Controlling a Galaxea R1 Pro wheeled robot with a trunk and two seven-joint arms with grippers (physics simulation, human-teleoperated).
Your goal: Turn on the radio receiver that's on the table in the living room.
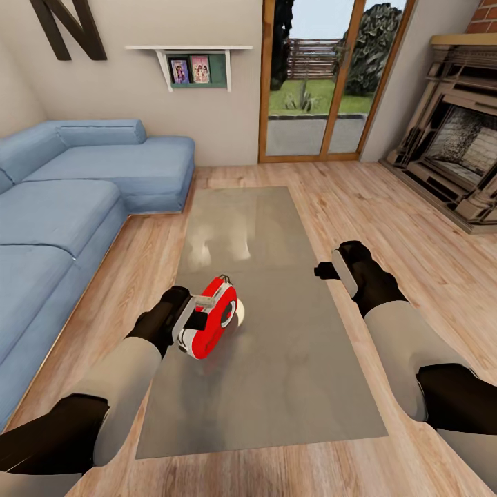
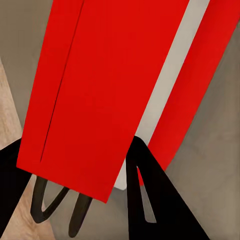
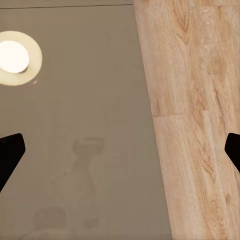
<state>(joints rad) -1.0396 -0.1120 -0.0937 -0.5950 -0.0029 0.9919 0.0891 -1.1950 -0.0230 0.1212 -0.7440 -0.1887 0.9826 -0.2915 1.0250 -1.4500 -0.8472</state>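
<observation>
My left gripper (image 1: pixel 197 319) is clamped on the radio receiver (image 1: pixel 214 319), holding it tilted just above the near left part of the table (image 1: pixel 290 373); my right gripper (image 1: pixel 330 268) hangs spread wide at the table's right edge.

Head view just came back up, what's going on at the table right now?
The left end effector is closed on the red radio receiver, holding it tilted just above the grey table; in the left wrist view the radio receiver sits between the fingers. The right end effector hangs open over the table's right edge, holding nothing. Whether the radio is on cannot be told.
</observation>
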